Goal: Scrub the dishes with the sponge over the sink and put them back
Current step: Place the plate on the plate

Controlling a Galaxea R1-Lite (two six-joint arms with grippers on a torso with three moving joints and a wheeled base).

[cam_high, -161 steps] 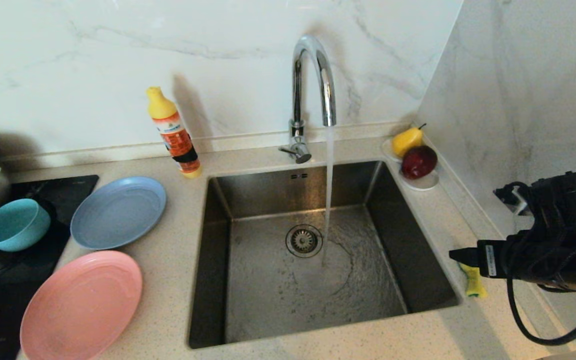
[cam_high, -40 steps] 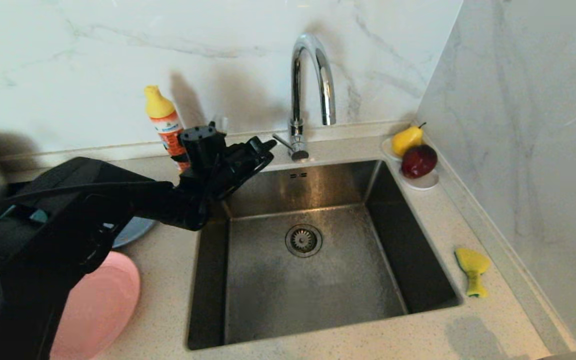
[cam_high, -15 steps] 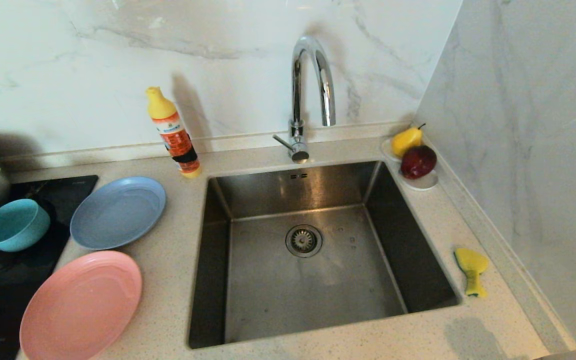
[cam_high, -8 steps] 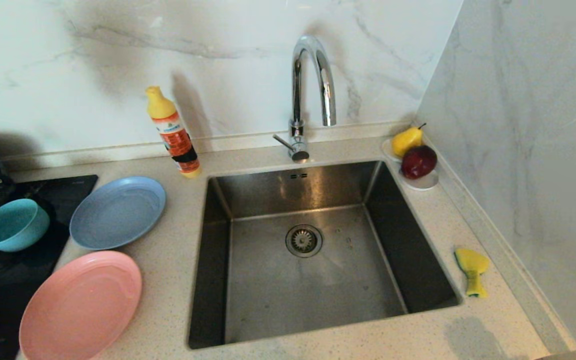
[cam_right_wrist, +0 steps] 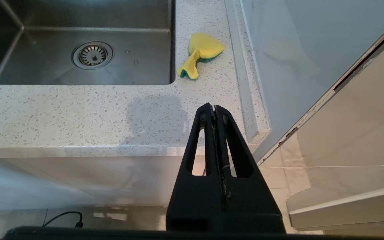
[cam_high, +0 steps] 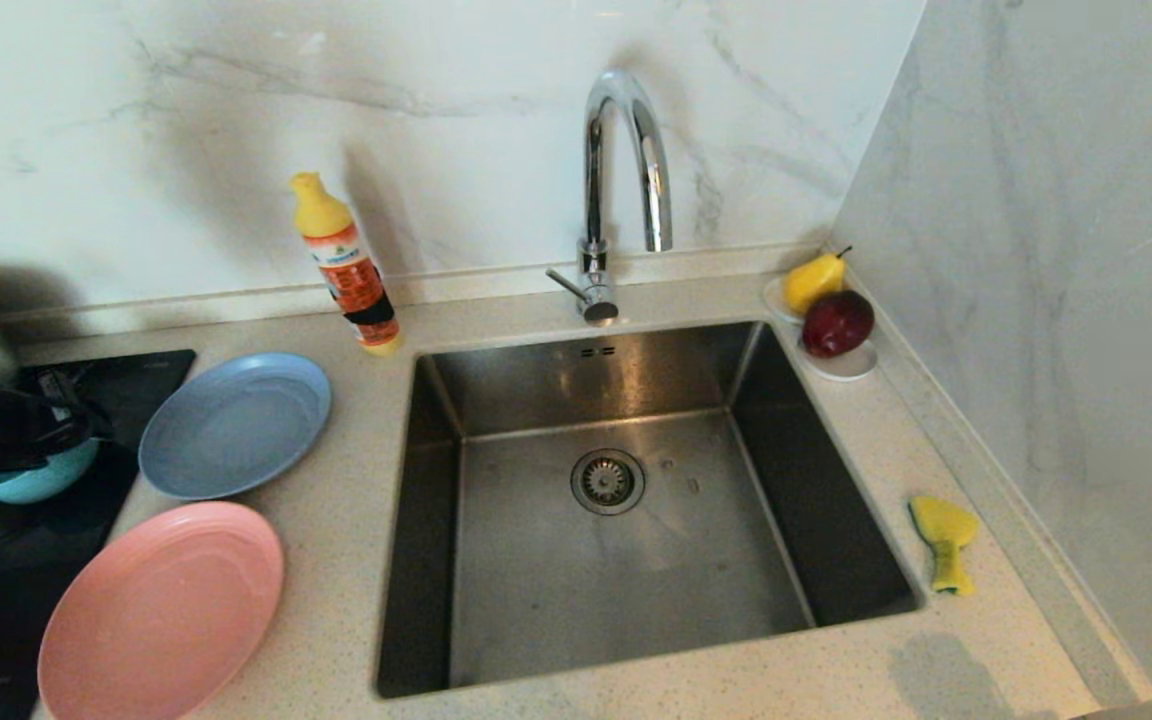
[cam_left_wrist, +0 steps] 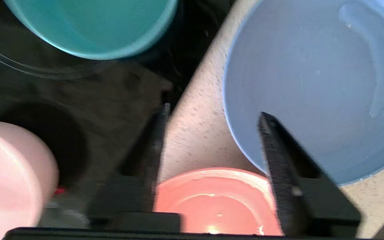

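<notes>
At the far left the left pincer (cam_left_wrist: 212,115) hangs over the dishes with its fingers apart and nothing between them, one finger above the dark hob and the other above the rim of the matte grey-blue plate (cam_high: 236,422); in the head view its arm covers part of the teal bowl (cam_high: 31,482), and the small pale pink bowl (cam_left_wrist: 8,173) and the salmon-pink plate (cam_high: 161,612) lie just beside. The pieces sit so close that a descent aimed at one could nudge a neighbour, and a shallow plate lying flat on the speckled stone desk (cam_high: 336,560) gives little edge to pinch, so a finger might skid over the rim or push the plate along instead of lifting it. Further right, the square brushed-steel sink (cam_high: 626,660) is empty and its chrome gooseneck tap (cam_high: 621,170) is dry; a smooth plastic dish carried over it could slip and drop into the basin. At the far right the crumpled yellow sponge with its green scouring layer (cam_high: 944,540) lies on the desk beside the sink, well apart from the right pincer (cam_right_wrist: 214,111), which is parked above and beyond the desk's front edge with fingers pressed together; no scrubbing is possible until it fetches the sponge.
</notes>
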